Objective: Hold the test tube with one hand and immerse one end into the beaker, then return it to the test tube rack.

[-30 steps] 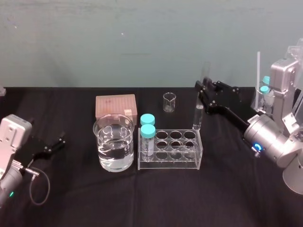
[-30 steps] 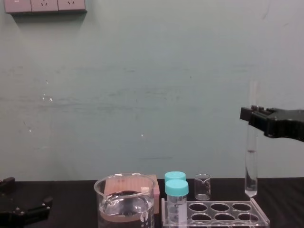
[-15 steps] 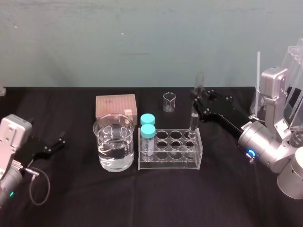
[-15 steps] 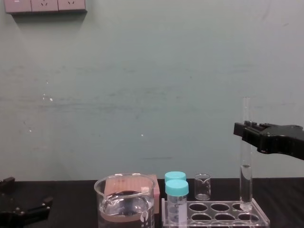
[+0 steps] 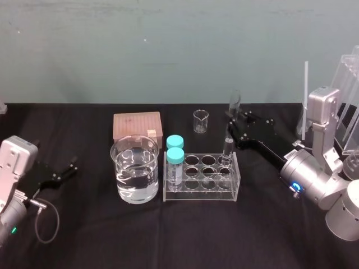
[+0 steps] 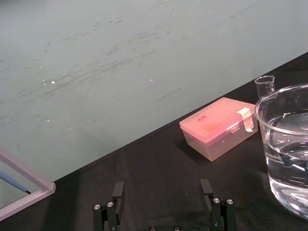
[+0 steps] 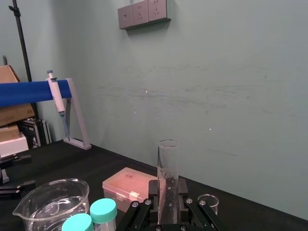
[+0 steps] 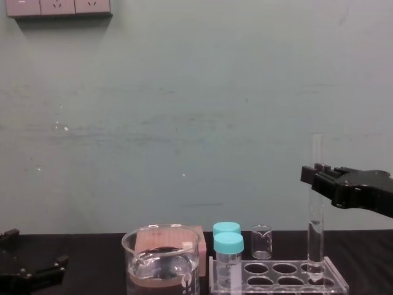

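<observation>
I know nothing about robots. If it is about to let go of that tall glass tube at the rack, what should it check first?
1. The right gripper has its fingers closed on the test tube: ok.
2. The tube's rounded end is in a hole at the right end of the test tube rack: ok.
3. The tube rests on the rack's floor: cannot tell.
4. The tube stands upright in the chest view: ok.
5. The turquoise-capped vials stand apart from it, at the rack's left end: ok.
6. The left gripper is parked open at the table's left, away from the beaker: ok.
</observation>
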Controlling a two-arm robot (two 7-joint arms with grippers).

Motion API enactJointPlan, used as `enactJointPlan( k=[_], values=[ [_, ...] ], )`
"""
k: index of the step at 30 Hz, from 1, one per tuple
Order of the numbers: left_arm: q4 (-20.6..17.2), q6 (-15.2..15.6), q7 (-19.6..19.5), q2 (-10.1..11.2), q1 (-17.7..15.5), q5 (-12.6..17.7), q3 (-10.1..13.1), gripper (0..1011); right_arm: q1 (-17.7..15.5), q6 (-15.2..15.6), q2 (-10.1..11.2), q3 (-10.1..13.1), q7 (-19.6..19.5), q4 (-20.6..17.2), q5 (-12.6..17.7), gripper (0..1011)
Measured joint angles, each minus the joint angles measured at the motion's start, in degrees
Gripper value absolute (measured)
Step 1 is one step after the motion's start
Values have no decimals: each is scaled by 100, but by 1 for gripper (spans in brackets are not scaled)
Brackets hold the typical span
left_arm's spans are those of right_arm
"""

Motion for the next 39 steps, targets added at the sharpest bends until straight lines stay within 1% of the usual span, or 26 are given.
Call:
enactJointPlan(
  k=[7, 12, 23, 39],
  values=[
    [0, 0, 0, 0, 0, 0, 0, 1000, -14, -192, -39, 29, 40, 136, -25, 224],
    [0, 0, 0, 0, 0, 0, 0, 1000, -4, -256, -61, 38, 59, 228, -44, 224],
    [0, 0, 0, 0, 0, 0, 0, 1000, 71, -252, -117, 34, 95, 397, -84, 224],
    [0, 0, 0, 0, 0, 0, 0, 1000, 119, -167, -165, -32, 121, 570, -147, 224]
  ],
)
